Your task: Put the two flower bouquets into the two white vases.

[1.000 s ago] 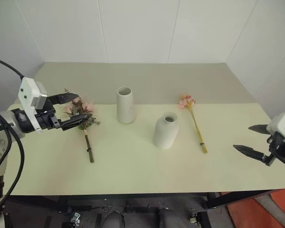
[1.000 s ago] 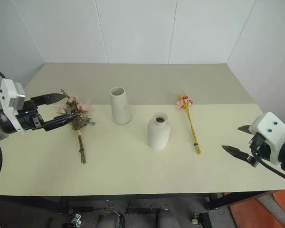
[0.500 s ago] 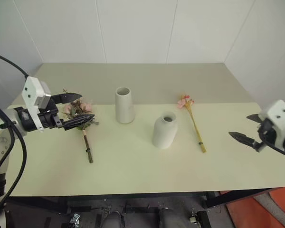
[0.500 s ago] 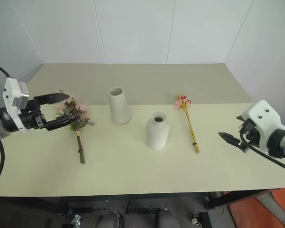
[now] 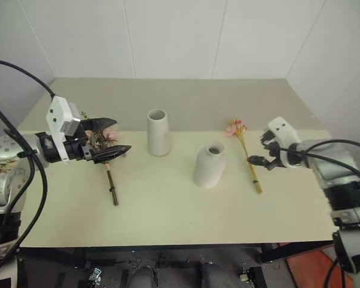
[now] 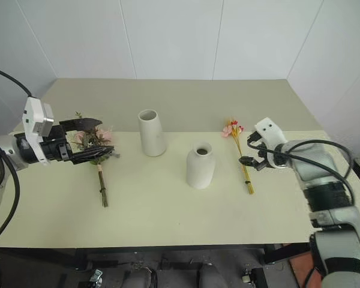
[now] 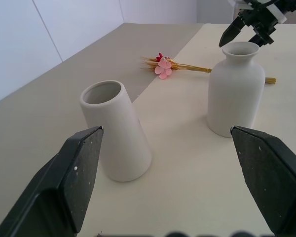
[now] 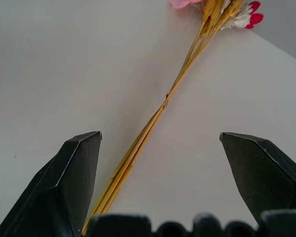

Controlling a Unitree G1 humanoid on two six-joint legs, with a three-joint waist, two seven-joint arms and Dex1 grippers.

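Slim bouquet [image 8: 153, 123] flat on table [image 5: 168, 198] beneath right fingers [image 8: 74, 177] spread wide; left fingers [image 7: 79, 173] likewise apart

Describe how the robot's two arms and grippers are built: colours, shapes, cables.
Each arm ends in a white boxy wrist block carrying two black, wedge-shaped fingers that taper to points. The left gripper sits on a black and grey forearm, with thick black cables looping back from the wrist. The right gripper sits on a rounded grey forearm with dark ribbed bands near the elbow and thin black cables running along it.
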